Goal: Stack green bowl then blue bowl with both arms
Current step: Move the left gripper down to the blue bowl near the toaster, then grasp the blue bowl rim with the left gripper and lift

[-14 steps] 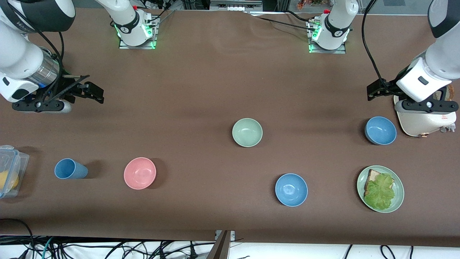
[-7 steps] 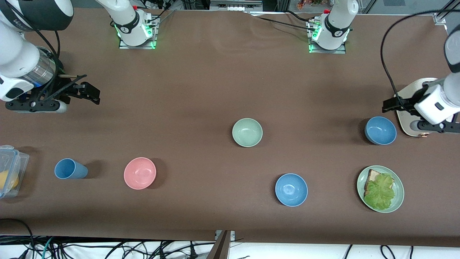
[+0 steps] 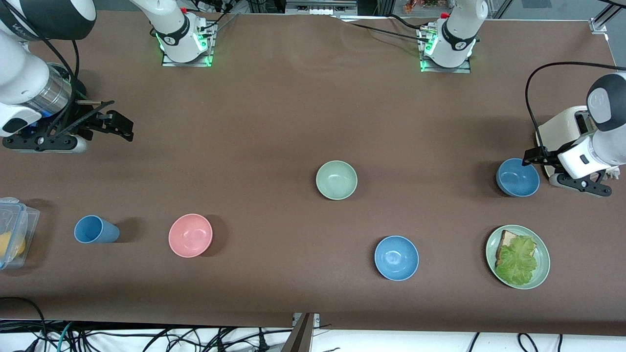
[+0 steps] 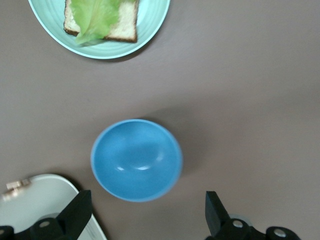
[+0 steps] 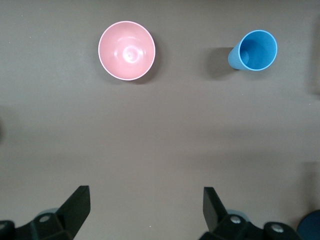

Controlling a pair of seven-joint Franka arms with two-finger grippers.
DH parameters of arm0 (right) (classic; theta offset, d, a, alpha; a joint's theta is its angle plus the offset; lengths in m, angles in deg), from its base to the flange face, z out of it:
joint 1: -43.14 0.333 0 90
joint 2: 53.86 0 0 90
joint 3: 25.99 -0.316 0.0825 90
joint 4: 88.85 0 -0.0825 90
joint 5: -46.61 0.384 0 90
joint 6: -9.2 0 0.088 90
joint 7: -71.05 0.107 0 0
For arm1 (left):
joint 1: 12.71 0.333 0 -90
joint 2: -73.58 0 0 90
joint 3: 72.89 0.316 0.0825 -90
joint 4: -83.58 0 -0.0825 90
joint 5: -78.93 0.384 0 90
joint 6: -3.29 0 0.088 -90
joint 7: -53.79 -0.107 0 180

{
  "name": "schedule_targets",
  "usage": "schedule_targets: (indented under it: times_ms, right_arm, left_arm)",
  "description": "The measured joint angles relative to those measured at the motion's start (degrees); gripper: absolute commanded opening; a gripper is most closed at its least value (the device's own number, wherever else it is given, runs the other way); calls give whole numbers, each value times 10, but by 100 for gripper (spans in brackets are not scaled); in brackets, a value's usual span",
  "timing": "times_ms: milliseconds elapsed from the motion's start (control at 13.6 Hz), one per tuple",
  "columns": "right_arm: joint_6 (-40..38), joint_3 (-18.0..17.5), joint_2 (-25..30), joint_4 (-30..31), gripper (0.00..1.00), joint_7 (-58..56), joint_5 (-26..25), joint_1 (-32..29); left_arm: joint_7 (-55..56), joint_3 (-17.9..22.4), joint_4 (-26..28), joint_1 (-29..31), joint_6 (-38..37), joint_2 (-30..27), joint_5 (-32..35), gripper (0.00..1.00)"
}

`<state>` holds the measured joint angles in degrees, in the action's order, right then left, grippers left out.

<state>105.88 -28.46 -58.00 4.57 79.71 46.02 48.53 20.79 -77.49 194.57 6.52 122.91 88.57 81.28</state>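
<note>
Green bowl and both blue bowls sit empty.

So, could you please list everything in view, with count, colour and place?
green bowl: one, pale green, mid-table.
blue bowl: one, blue, toward the left arm's end, beside the toaster.
second blue bowl: one, blue, nearer the front camera than the green bowl.
pink bowl: one, pink, toward the right arm's end.
cup: one, blue, beside the pink bowl.
plate: one, green, bread and lettuce on it, nearer the camera than the first blue bowl.
toaster: one, white, left arm's end.
box: one, clear, something yellow inside, right arm's end.
left gripper: open, over the first blue bowl's edge.
right gripper: open, waiting over bare table.
</note>
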Motion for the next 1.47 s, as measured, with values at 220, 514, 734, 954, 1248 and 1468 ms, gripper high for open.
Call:
schedule_targets:
  times_ms: [220, 514, 734, 954, 1248, 1468]
  right_arm:
    - [0, 0, -3, -9, 100, 0, 0, 0]
    - [0, 0, -9, -21, 100, 0, 0, 0]
    - [0, 1, -9, -21, 100, 0, 0, 0]
    - [0, 1, -9, -21, 100, 0, 0, -1]
    - [0, 1, -9, -21, 100, 0, 0, -1]
    - [0, 1, -10, -21, 100, 0, 0, -1]
  left_arm:
    - [-97, 1, 20, 49, 97, 53, 0, 100]
    - [-137, 0, 21, 61, 184, 105, 0, 65]
    - [-142, -1, 21, 62, 188, 114, 0, 46]
    - [-155, -1, 21, 63, 196, 128, 0, 28]
    - [-160, -1, 21, 63, 207, 139, 0, 0]
    - [-162, -3, 17, 63, 195, 131, 0, 0]
